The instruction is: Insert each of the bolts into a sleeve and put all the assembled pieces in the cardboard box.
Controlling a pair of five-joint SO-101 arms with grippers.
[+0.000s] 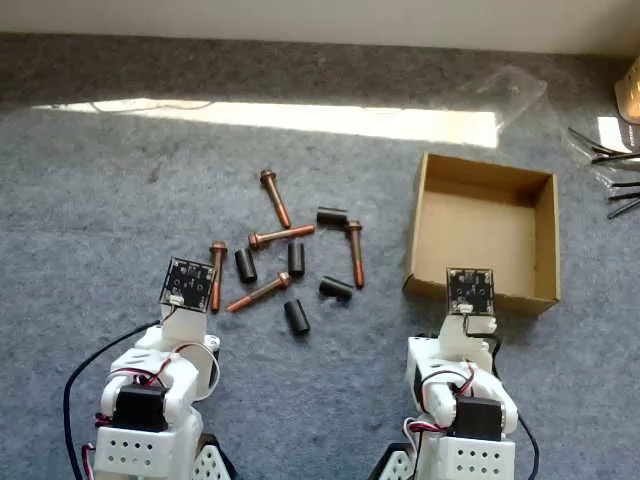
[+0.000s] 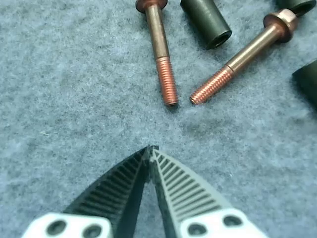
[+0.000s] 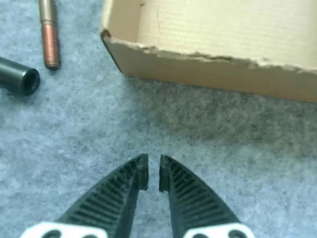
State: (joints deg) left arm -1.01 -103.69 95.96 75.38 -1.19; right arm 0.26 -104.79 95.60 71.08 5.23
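A grey carpet (image 1: 100, 200) covers the table, with a strip of sunlight (image 1: 300, 118) across its far part. The cardboard box (image 1: 490, 225) sits open on the right side with only its bare floor showing inside. Its near wall is just ahead of the right arm (image 1: 460, 400). The left arm (image 1: 160, 400) stands at the near left, its wrist at the near-left edge of the loose parts. A clear plastic bag (image 1: 510, 90) lies beyond the box.

The left gripper (image 2: 150, 148) is clenched, tips touching and grasping nothing. It hangs over bare carpet just short of two threaded bolt ends. The right gripper (image 3: 153, 166) is all but closed, with a thin slit between the tips, and it holds nothing. It is over the carpet in front of the box's near wall.

Five copper-coloured bolts lie loose between the left arm and the box, none inside a sleeve. The farthest bolt (image 1: 275, 198) lies at a slant, and the crosswise bolt (image 1: 281, 236) is just near of it. The right bolt (image 1: 354, 253) lies nearest the box. The left bolt (image 1: 216, 275) lies beside the left wrist. The slanted bolt (image 1: 257, 293) points its thread toward the left bolt's thread.

Five black sleeves are scattered among them. The far sleeve (image 1: 332, 217) is just beside the right bolt's head. The left sleeve (image 1: 245, 265) and middle sleeve (image 1: 296, 259) lie side by side but apart. The right sleeve (image 1: 336, 288) is near the right bolt's tip, and the nearest sleeve (image 1: 296, 316) lies closest to the arms
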